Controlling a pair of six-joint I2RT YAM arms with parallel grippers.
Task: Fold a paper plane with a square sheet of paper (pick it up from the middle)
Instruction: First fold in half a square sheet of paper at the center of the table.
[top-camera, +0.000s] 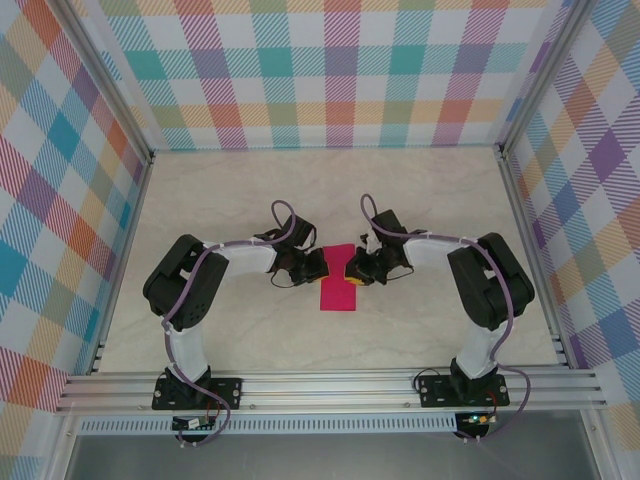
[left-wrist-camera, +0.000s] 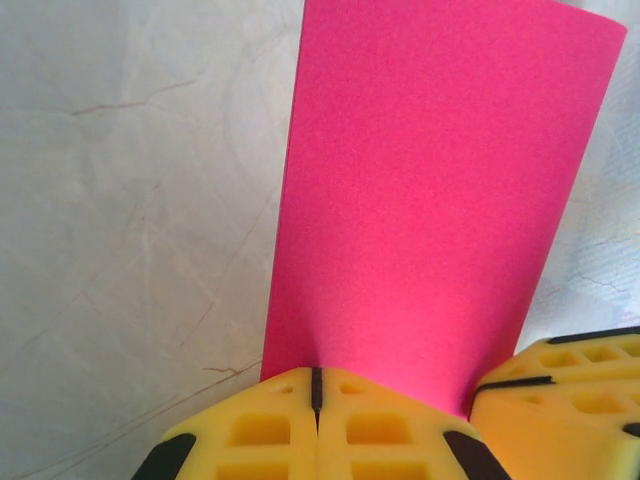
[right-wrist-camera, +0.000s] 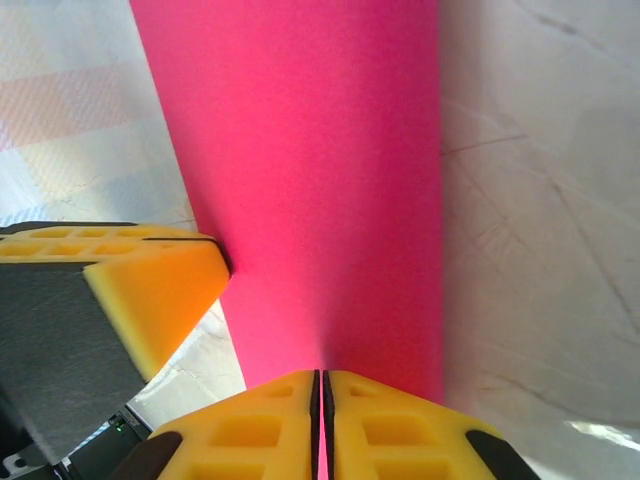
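Evidently left claw (left-wrist-camera: 316, 380) and right claw (right-wrist-camera: 321, 385) both clamped on plain pink paper (left-wrist-camera: 440, 200).

magenta paper (top-camera: 338, 295), narrow rectangle (plain), gripped both sides

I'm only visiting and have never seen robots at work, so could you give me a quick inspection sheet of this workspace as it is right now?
Surface: pale, marble-patterned tabletop.
Job's things: magenta-pink sheet of paper at the centre, showing as a narrow rectangle, probably folded in half; no plane shape yet.
Clutter: nothing seen.
Grippers: left gripper and right gripper are both shut on the paper, close together, their arms reaching in from opposite sides.
Cables: purple cables run along both arms and loop near the wrists; no snag seen.
Surroundings: colourful plaid walls on three sides; metal rail along the near edge.
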